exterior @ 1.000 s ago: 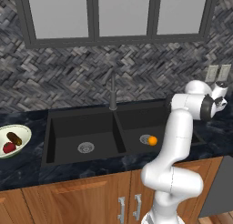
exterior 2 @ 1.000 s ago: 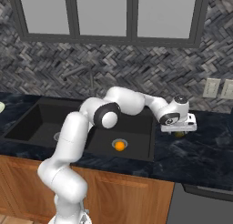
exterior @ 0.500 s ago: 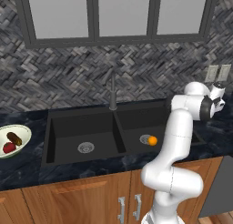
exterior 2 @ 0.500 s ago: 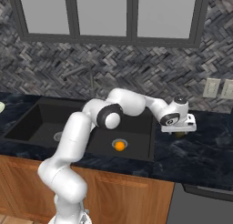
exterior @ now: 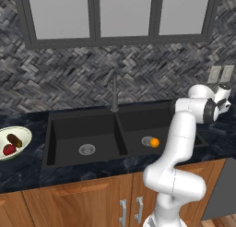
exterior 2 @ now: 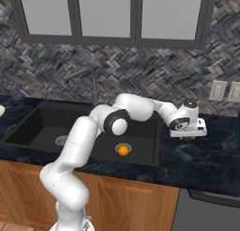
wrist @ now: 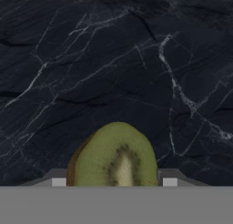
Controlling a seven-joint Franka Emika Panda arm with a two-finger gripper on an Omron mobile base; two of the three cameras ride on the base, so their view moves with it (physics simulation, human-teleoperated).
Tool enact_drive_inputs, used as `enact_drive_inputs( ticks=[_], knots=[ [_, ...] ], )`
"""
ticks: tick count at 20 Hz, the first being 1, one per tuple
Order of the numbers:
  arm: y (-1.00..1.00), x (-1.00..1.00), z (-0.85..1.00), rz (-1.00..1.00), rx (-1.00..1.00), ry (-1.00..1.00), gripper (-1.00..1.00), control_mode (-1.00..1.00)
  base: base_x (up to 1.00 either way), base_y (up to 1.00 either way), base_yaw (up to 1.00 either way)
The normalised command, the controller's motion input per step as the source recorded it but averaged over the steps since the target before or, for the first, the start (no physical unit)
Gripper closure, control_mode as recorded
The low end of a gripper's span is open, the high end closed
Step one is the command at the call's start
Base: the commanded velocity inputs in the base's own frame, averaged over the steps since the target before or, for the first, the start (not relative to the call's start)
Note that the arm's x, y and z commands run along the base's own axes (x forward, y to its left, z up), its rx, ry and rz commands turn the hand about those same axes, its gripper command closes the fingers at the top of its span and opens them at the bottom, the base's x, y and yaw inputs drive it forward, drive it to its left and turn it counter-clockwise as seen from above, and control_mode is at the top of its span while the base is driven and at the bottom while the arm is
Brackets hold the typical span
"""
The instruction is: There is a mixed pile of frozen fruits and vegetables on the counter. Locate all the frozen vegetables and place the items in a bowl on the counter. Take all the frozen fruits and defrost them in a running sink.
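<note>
While the two base views take in the whole black double-basin sink (exterior: 106, 134), a close look at the halved kiwi (wrist: 113, 157) is given by the hand view alone, where its green cut face with a pale core is seen lying on the dark marbled counter (wrist: 113, 59). From the left base view the bowl (exterior: 20, 134) is seen on the counter to the left of the sink, with a small red round item (exterior: 9, 150) and a dark brown oblong item (exterior: 14, 140) lying inside it; in the right base view just a sliver of that bowl's rim is caught at the left edge. An orange ball (exterior: 155, 142) is seen in the sink's right basin, just beside the round drain, and it is shown from the other side in the right base view as well. The gripper (exterior 2: 188, 137) is seen low over the counter to the right of the sink, and a small olive lump is made out right beneath it. In the hand view the kiwi is placed between the two finger tips (wrist: 58, 182), one at each flank, and the gap between them is taken up by the fruit. Whether the fingers actually press on the kiwi or merely stand just beside it cannot be told.
</note>
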Motion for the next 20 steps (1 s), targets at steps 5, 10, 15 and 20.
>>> enact_drive_inputs(
  ticks=[5, 10, 15, 20],
  knots=[
    [0.06, -0.08, 0.08, 0.02, 0.00, -0.09, 1.00, -1.00, 0.00, 0.00, 0.00],
    [0.30, -0.32, 0.23, 0.03, 0.00, -0.19, 1.00, -1.00, 0.00, 0.00, 0.00],
    [0.47, -0.34, 0.20, 0.04, -0.02, -0.24, 1.00, -1.00, 0.00, 0.00, 0.00],
    [0.52, -0.28, 0.26, 0.03, -0.04, -0.25, 1.00, -1.00, 0.00, 0.00, 0.00]
  ],
)
